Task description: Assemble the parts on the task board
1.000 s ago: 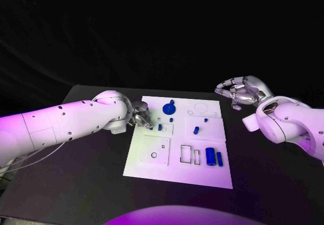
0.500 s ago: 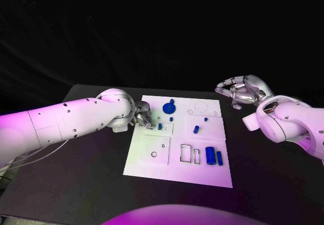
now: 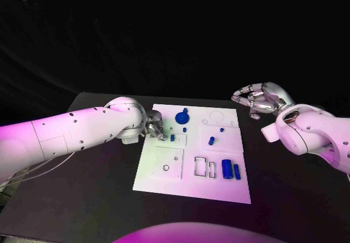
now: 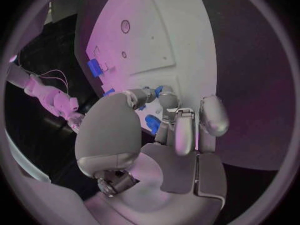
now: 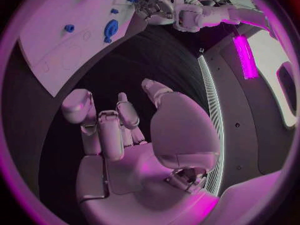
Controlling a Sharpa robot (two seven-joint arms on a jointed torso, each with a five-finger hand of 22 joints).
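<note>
Black table [image 3: 95, 182], dark backdrop behind. Left hand [image 3: 154, 126]: at the left edge of the task board [image 3: 191, 185], fingers part open round a small blue part [image 3: 172, 137], fingertips [image 4: 164, 92] above the plate. Step judged: seating this part in its slot; next move calls for closing the fingers on it. Right hand [image 3: 259, 100]: off the board's far right corner, fingers loosely curled, holding nothing. Other parts: blue disc [image 3: 181, 118] beyond, two cylinders [image 3: 230, 169] near the right edge. Open room: board centre, bare table on both sides.
</note>
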